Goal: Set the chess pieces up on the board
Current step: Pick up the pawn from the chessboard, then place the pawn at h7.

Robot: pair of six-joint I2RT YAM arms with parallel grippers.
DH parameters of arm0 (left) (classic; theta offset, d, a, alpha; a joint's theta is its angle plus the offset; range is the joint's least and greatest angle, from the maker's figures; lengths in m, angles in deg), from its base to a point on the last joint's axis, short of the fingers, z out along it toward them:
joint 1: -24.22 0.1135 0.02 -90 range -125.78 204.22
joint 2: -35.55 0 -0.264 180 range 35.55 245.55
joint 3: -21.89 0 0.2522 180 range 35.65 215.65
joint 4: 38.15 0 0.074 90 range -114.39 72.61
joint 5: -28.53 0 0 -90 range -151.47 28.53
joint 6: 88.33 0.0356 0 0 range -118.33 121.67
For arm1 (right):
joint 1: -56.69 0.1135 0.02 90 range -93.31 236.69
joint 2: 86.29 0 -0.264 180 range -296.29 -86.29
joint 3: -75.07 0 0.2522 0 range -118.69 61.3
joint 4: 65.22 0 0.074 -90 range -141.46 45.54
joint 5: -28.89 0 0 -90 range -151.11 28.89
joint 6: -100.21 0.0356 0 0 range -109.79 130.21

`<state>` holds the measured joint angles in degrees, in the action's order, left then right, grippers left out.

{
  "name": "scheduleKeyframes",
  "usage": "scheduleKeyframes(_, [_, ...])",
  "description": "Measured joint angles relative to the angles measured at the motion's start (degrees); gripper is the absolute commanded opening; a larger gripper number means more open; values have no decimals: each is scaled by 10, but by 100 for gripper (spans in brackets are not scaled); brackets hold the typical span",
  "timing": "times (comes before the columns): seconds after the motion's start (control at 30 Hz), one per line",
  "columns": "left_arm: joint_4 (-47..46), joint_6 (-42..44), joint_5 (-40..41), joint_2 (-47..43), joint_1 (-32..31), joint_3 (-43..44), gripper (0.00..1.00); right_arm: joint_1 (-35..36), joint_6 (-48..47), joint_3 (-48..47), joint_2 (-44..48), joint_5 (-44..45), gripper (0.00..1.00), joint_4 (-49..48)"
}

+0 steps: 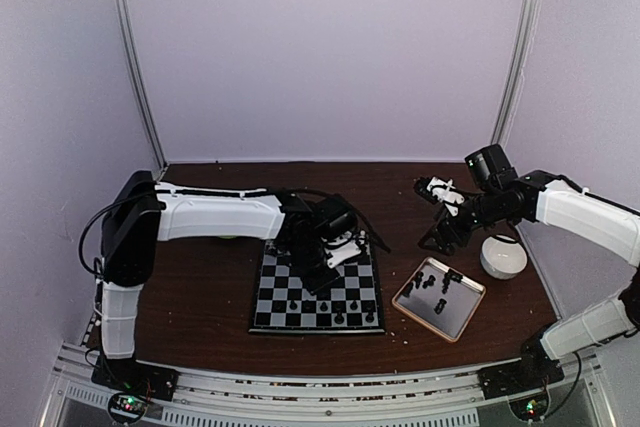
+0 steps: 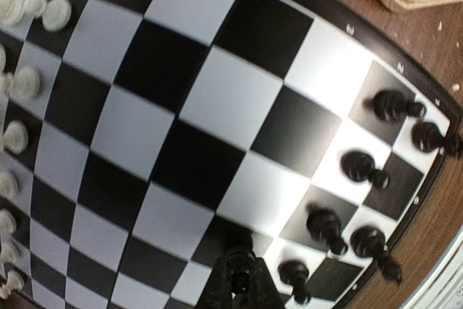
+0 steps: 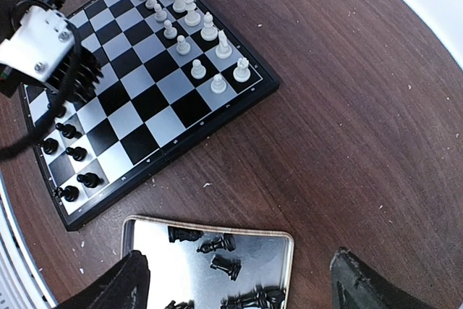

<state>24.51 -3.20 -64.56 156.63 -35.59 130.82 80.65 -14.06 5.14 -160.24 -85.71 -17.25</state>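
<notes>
The board lies in the middle of the table. It also shows in the left wrist view and the right wrist view. White pieces stand in two rows at its far side. Several black pieces stand at its near edge and show in the left wrist view. My left gripper is shut on a black piece low over a dark square near those pieces. My right gripper is open and empty, high above loose black pieces lying in the tray.
The tan-rimmed metal tray sits right of the board. A white round bowl stands behind it under my right arm. The left arm reaches over the board's middle.
</notes>
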Motion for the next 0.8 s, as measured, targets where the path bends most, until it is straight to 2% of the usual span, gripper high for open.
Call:
scheduleKeyframes(0.37, [-6, -49, 33, -183, 48, -189, 2, 0, -4, -6, -3, -3, 86, 7])
scheduleKeyframes(0.53, [-20, -72, 35, -204, 54, -249, 1, 0, -9, -6, -6, -5, 86, 9])
scheduleKeyframes(0.8, [-33, -93, 43, -227, 55, -298, 1, 0, -10, -6, -6, -7, 86, 11])
